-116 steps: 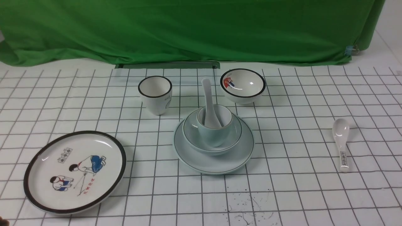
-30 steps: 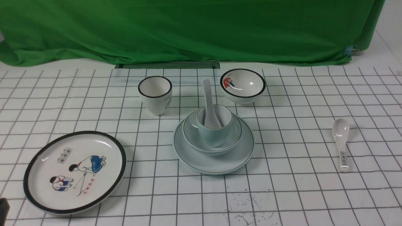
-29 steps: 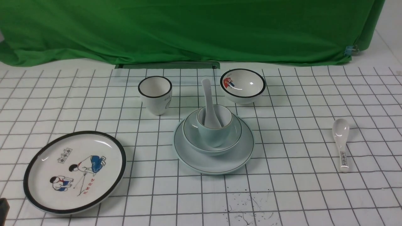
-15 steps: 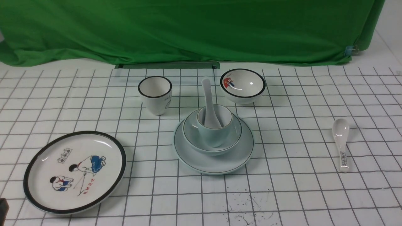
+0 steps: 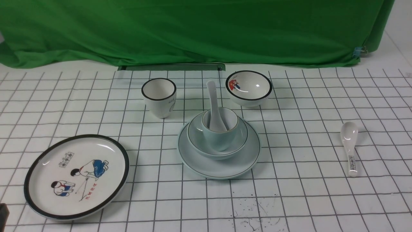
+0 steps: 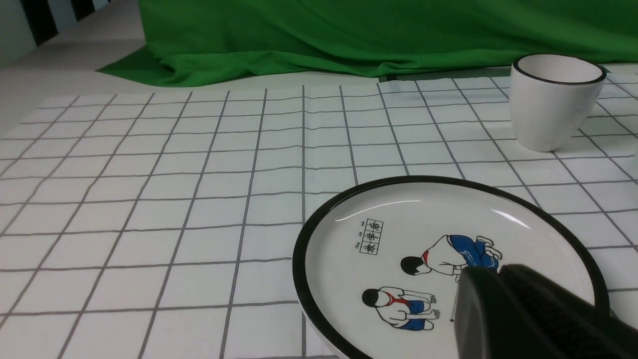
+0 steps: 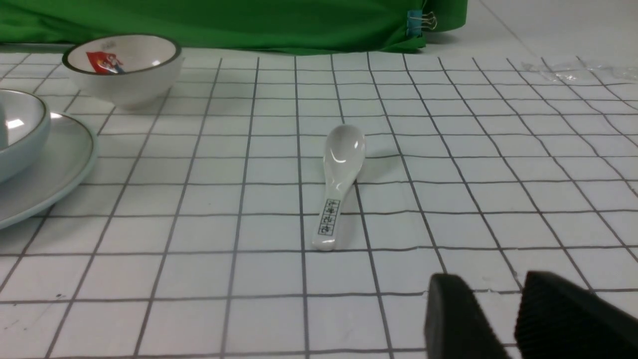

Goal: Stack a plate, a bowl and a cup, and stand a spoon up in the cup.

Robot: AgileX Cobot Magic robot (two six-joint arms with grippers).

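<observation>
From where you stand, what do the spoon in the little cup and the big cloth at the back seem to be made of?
The spoon looks like glazed white ceramic: smooth and softly shiny, though glossy plastic can't be ruled out. The green cloth seems to be matte woven fabric, judging by its soft folds; the fibre I can't tell.

My Three Views of One Gridded Table

From between my arms, my front view looks forward and down across the whole gridded table (image 5: pixel 302 199), the farthest back of the three. My left wrist view looks low and forward, close over the cartoon plate (image 6: pixel 339 279), which my front view shows at eight o'clock; both share the black-rimmed cup (image 6: pixel 548 109). My right wrist view, also low and forward, shares the printed spoon (image 7: pixel 341 159), at three o'clock in front, and the black-rimmed bowl (image 7: pixel 129 82).
</observation>
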